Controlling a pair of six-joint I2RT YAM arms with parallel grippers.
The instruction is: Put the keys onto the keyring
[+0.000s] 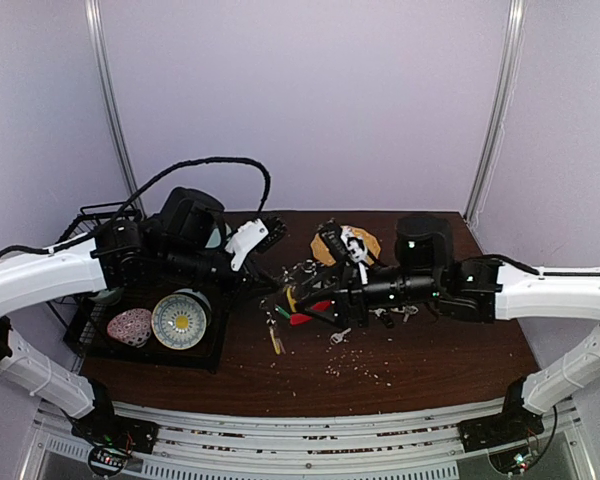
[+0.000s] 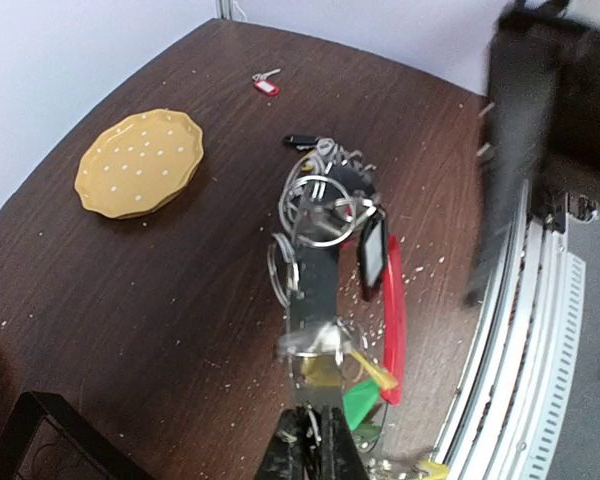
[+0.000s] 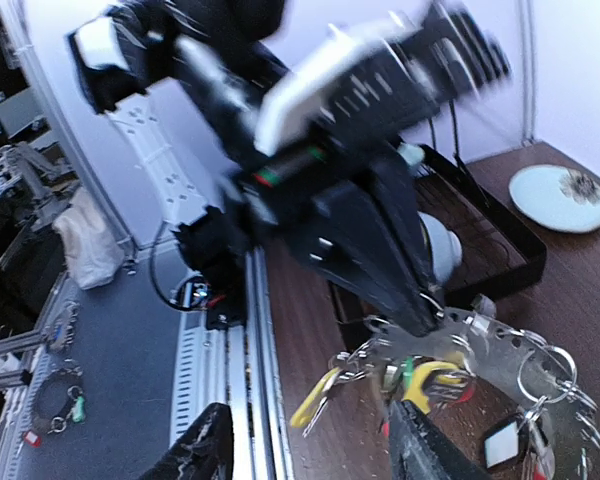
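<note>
Holding the keyring (image 2: 315,300) by one end, the left claw (image 2: 315,432) is clenched on its flat metal band. The loop appears lifted off the worktop (image 2: 160,300) and stretches out ahead of the claw, its red section (image 2: 395,320) curving along one side. The purpose, as judged, is to present the ring steadily over the middle of the worktop, where the other arm can reach it. Keys (image 2: 325,190) and small rings hang bunched along the band, with a black tag (image 2: 372,255) and a green tag (image 2: 355,400) among them; how many keys are threaded cannot be told. The right claw (image 3: 315,445) is released, fingers well apart with nothing between them. It faces the ring from close by, seemingly placed to work on the ring or to fetch a further key. One loose key (image 2: 265,85) with a red tag lies near the worktop's edge, well apart from the ring and not yet threaded. A yellow plate (image 2: 140,165) sits to one side of it. Risk noted: the dangling tags may snag an approaching claw.
</note>
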